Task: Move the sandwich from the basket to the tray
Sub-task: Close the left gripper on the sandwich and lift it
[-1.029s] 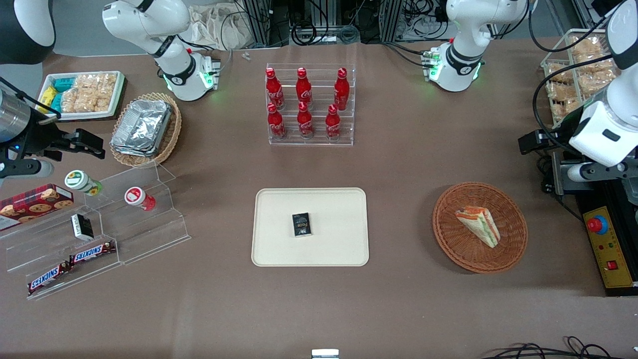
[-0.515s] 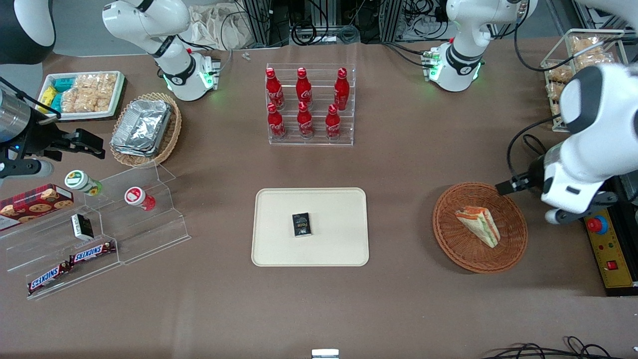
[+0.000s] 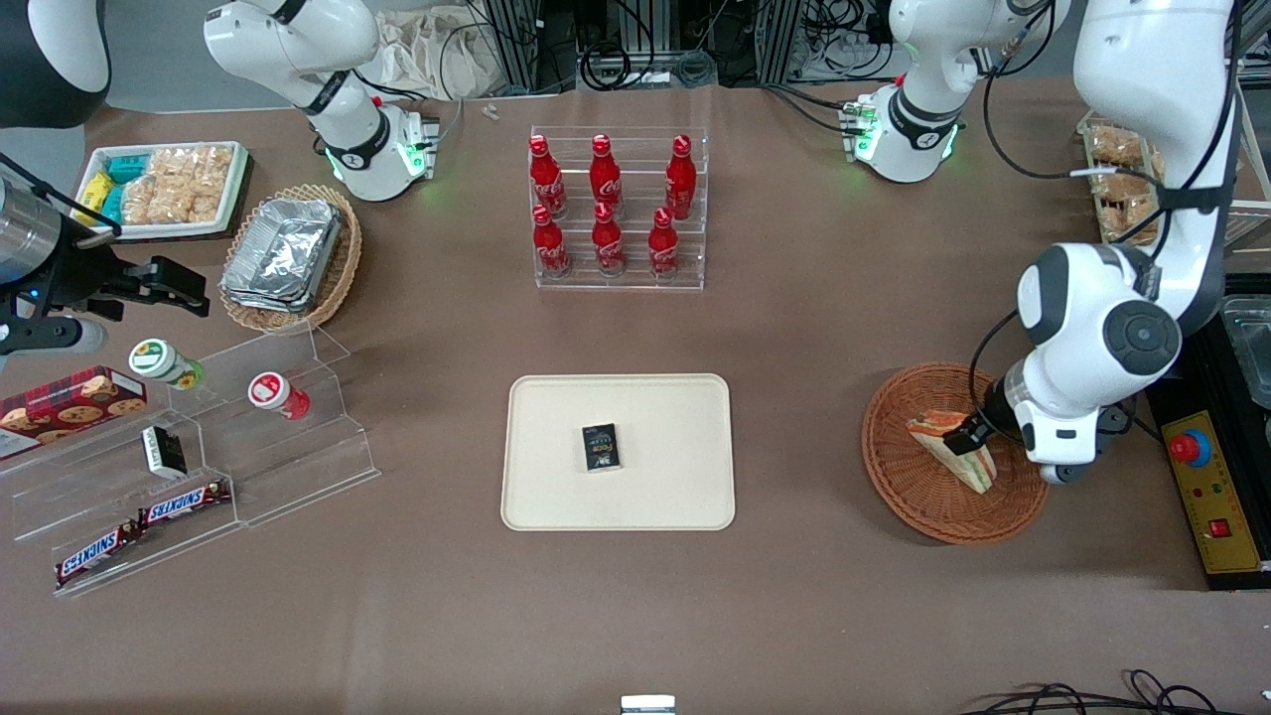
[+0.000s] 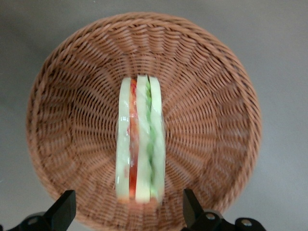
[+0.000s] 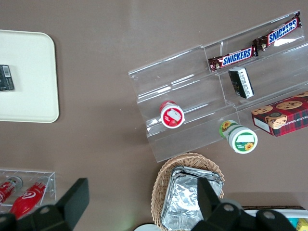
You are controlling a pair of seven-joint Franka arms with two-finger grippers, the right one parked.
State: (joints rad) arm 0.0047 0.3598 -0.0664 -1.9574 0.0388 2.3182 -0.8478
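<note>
The sandwich (image 3: 978, 467), a white-bread wedge with red and green filling, lies in the round reddish-brown basket (image 3: 909, 487) toward the working arm's end of the table. My left gripper (image 3: 965, 435) hangs just above the sandwich. In the left wrist view the sandwich (image 4: 140, 144) shows its layered edge in the basket (image 4: 72, 96). The gripper (image 4: 129, 211) is open, one black fingertip (image 4: 65, 211) on each side of the wedge's end, not touching it. The cream tray (image 3: 556, 417) lies mid-table with a small black packet (image 3: 601, 447) on it.
A clear rack of red bottles (image 3: 616, 209) stands farther from the front camera than the tray. Toward the parked arm's end are clear step shelves with snacks (image 3: 199, 447) and a tan basket of foil containers (image 3: 288, 253). A yellow control box (image 3: 1216, 497) sits beside the basket.
The left arm has swung in from the table's edge and come down over the basket. The sandwich and tray have not moved.
</note>
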